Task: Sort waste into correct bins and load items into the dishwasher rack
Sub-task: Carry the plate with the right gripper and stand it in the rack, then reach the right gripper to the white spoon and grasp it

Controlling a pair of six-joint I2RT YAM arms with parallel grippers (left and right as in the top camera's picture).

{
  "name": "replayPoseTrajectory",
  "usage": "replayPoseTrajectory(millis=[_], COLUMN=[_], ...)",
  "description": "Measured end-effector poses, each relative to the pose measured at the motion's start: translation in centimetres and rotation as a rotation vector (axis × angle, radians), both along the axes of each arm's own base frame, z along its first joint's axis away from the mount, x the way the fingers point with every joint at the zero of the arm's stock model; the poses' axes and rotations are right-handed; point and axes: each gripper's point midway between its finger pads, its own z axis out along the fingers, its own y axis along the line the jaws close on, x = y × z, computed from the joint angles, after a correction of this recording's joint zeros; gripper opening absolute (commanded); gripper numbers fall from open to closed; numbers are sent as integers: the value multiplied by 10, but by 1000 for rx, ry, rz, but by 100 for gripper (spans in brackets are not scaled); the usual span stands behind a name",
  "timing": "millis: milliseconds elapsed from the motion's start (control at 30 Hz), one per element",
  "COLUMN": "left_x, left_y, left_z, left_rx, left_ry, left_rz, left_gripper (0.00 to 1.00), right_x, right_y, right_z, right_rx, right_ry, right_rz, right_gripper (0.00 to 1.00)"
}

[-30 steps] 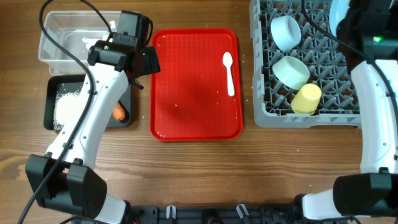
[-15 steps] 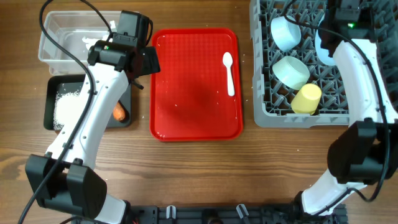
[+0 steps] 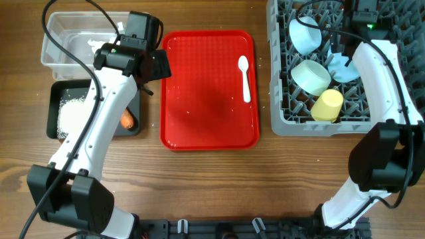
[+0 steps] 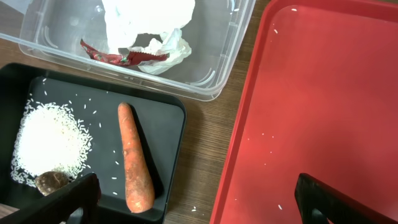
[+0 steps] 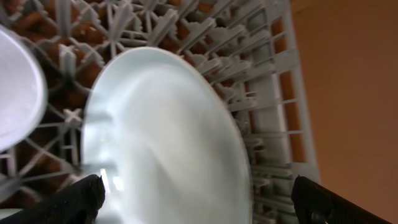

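Note:
The light-blue plate [image 5: 168,137] leans on edge among the pegs of the grey dishwasher rack [image 5: 261,56], and my right gripper [image 5: 199,208] stands open just above it, one finger on each side, neither touching. Seen from overhead, the plate [image 3: 342,66] lies beside two light-blue bowls [image 3: 304,33] [image 3: 311,76] and the yellow cup [image 3: 327,105], under my right gripper [image 3: 358,20]. The white spoon [image 3: 244,76] lies on the red tray [image 3: 209,126]. My left gripper [image 4: 199,211] hangs open and empty between black tray and red tray.
The clear tub [image 4: 211,93] holds the crumpled napkin [image 4: 146,25] and red wrapper [image 4: 118,57]. The black tray [image 4: 168,124] holds rice [image 4: 46,140], a carrot [image 4: 134,158] and a brown lump [image 4: 51,181]. Stray rice grains dot the red tray [image 4: 311,93].
My right gripper carried the plate from the rack's far right corner down into the rack, then opened and let it go. The left arm has not moved.

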Motion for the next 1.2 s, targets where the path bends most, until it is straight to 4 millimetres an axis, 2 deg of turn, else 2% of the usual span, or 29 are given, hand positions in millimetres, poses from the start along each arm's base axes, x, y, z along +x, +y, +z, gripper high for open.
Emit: replayPoseTrajectory(millis=[67,133,167,333,367,467,700,800,833,933,1000,1100,1200], left_x=[0,0,0,0,0,0,0,0,0,0,0,0,0], left_y=[0,0,0,0,0,0,0,0,0,0,0,0,0], left_z=[0,0,0,0,0,0,0,0,0,0,0,0,0], left_rx=[0,0,0,0,0,0,0,0,0,0,0,0,0], left_ry=[0,0,0,0,0,0,0,0,0,0,0,0,0], left_rz=[0,0,0,0,0,0,0,0,0,0,0,0,0], left_gripper=[100,100,100,100,100,100,100,100,100,100,100,100,100], right_x=[-4,-11,-13,-18,-20,-26,-34,-39,-40,-42,-43,-43,-44], right_y=[11,36,55,187,202,225,245,263,270,296,316,325,319], right_z=[-5,-1,7,58,61,64,54,51,48,22,-15,-62,-110], right_rx=[73,198,272,732,792,899,942,948,947,896,844,790,741], right_ry=[5,2,-15,-122,-119,-101,-45,-22,-11,47,113,183,264], right_rz=[5,61,111,505,540,573,560,578,578,534,460,358,264], right_gripper=[100,100,100,100,100,100,99,99,95,85,81,79,79])
